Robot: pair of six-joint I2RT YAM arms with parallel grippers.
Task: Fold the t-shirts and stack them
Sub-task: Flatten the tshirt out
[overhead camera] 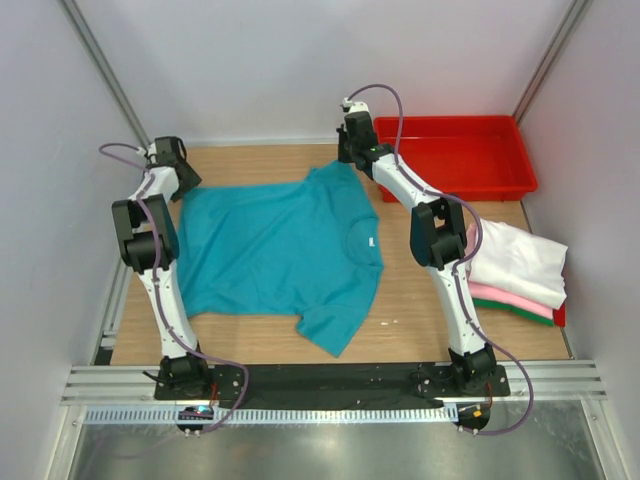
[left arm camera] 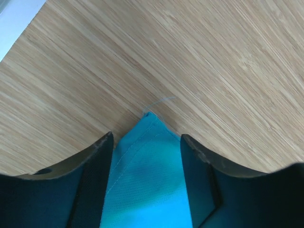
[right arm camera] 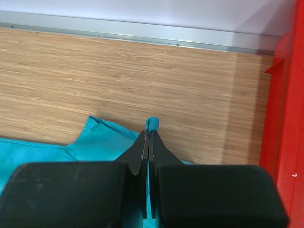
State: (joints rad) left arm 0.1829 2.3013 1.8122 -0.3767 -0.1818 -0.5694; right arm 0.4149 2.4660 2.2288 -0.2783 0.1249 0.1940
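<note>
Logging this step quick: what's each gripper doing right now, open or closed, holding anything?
Left gripper: open, fingers either side of a corner of the teal t-shirt.
Right gripper: closed, pinching a bit of the teal t-shirt.

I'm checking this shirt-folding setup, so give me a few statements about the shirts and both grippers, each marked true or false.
1. The teal t-shirt lies spread out on the table. True.
2. The right gripper is open above the red tray. False: it is shut on a bit of the teal t-shirt, beside the tray.
3. The left gripper has its fingers apart, with a corner of the teal t-shirt between them. True.
4. The green shirt tops the folded stack. False: the white shirt is on top, with the pink shirt and the green shirt under it.
</note>
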